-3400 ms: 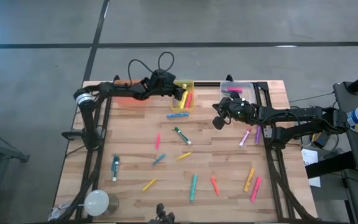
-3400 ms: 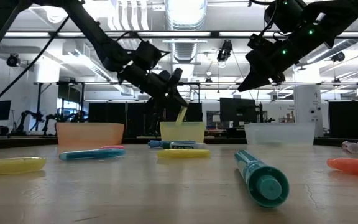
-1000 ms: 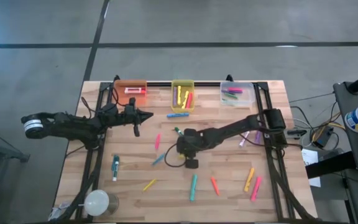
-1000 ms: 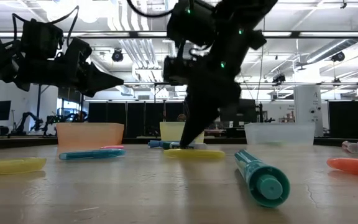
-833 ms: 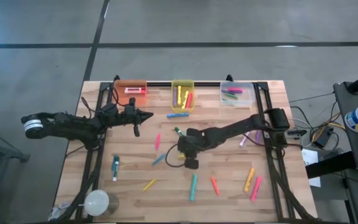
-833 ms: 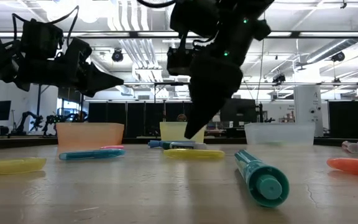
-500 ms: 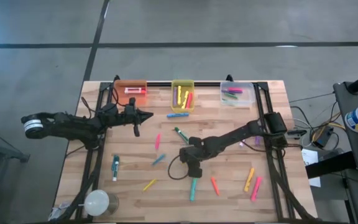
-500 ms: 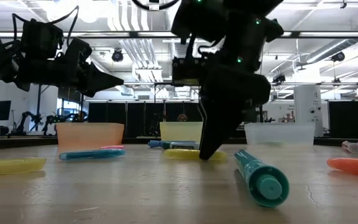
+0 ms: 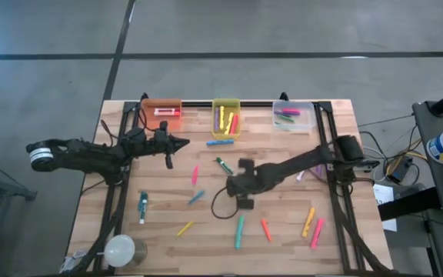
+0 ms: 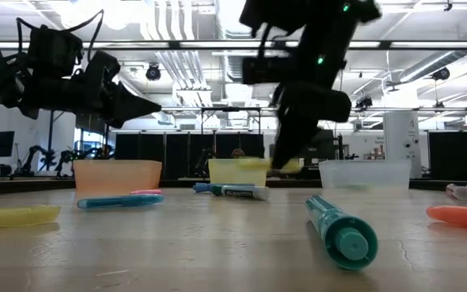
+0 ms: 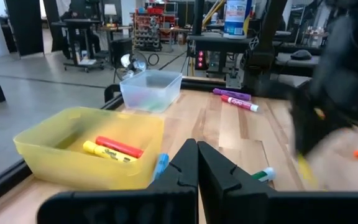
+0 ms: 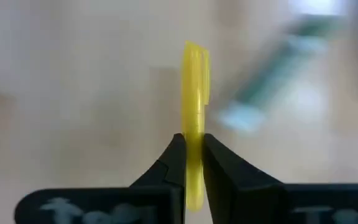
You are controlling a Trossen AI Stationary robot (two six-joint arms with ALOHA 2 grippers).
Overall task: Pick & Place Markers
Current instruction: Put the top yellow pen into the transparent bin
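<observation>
Markers in several colours lie scattered flat on the wooden table [image 9: 283, 204]. Among them are a green-and-white one [image 9: 223, 165] and a big teal one [image 10: 340, 229]. My right gripper [image 12: 194, 144] hangs over the table's middle [image 9: 234, 187], shut on a yellow marker [image 12: 195, 81]. The low view shows this yellow marker [image 10: 255, 164] up in the air. My left gripper [image 11: 196, 149] hovers shut and holding nothing at the left, before the orange bin [image 9: 161, 114], pointing level toward the right [image 9: 183, 141]. My right gripper pinches the yellow marker's two long sides [image 12: 195, 127] between its two fingers, about the middle of its length. The fingers slant down from the table's right side and lie across the marker. The marker is clear of the table, about level, one end sticking out beyond the fingers [image 10: 286, 158].
Three bins stand along the far edge: the orange one, a yellow one [image 9: 226, 117] and a clear one [image 9: 293, 115], each with markers inside. A white round object [image 9: 119, 250] sits at the near left corner. Black frame rails [image 9: 331, 192] run along both sides.
My right gripper dipped to the yellow marker lying on the table's middle, took hold of it and rose. The marker, flat on the wood before, now hangs clear of it. My left gripper has moved from the yellow bin back to the left.
</observation>
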